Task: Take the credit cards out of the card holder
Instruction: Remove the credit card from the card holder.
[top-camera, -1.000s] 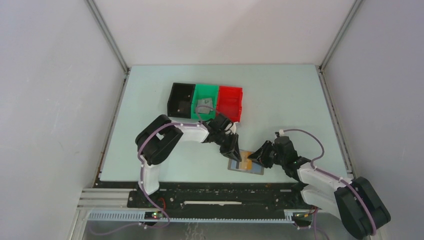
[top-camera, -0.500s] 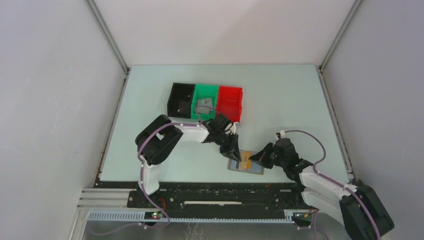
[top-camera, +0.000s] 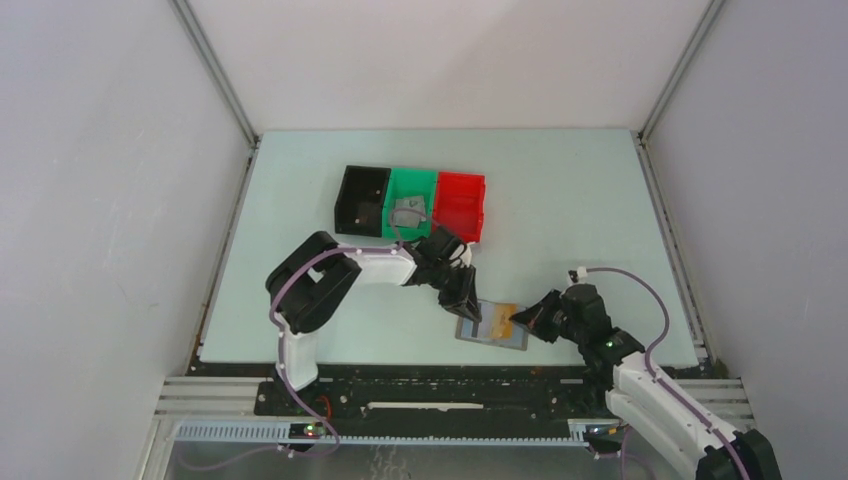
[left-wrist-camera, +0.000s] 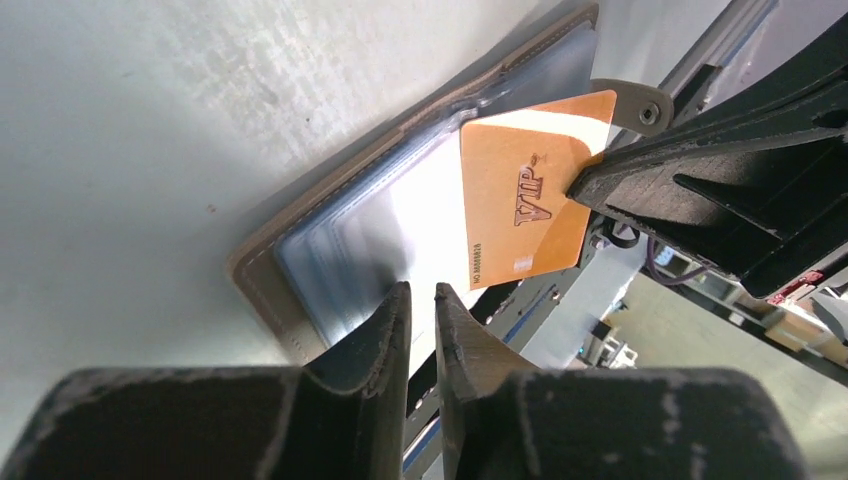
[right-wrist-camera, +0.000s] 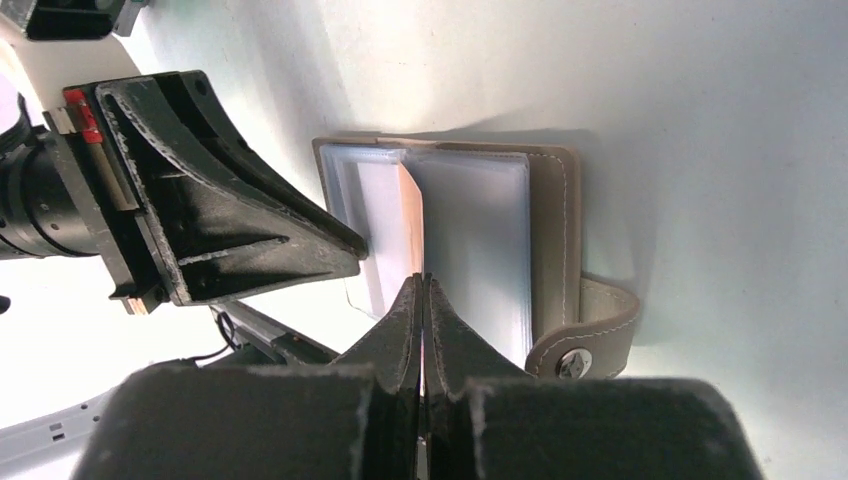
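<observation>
The card holder (top-camera: 478, 331) lies open near the table's front edge, its tab (right-wrist-camera: 590, 330) to one side and its blue-grey pockets (left-wrist-camera: 350, 240) showing. A tan-orange credit card (left-wrist-camera: 520, 190) sticks partly out of it. My right gripper (right-wrist-camera: 422, 285) is shut on this card's edge; in the top view it (top-camera: 518, 322) is at the holder's right side. My left gripper (left-wrist-camera: 422, 300) is slightly open, its tips resting on the holder's left half, also seen in the top view (top-camera: 468, 306). A grey flat card-like thing (top-camera: 408, 212) lies in the green bin.
A black bin (top-camera: 362, 200), a green bin (top-camera: 413, 175) and a red bin (top-camera: 460, 205) stand in a row behind the left arm. The table's front edge and metal rail run just below the holder. White walls enclose the table.
My right gripper has drawn back to the right with the orange card, which has slid further out of the holder. My left gripper has stayed on the holder.
</observation>
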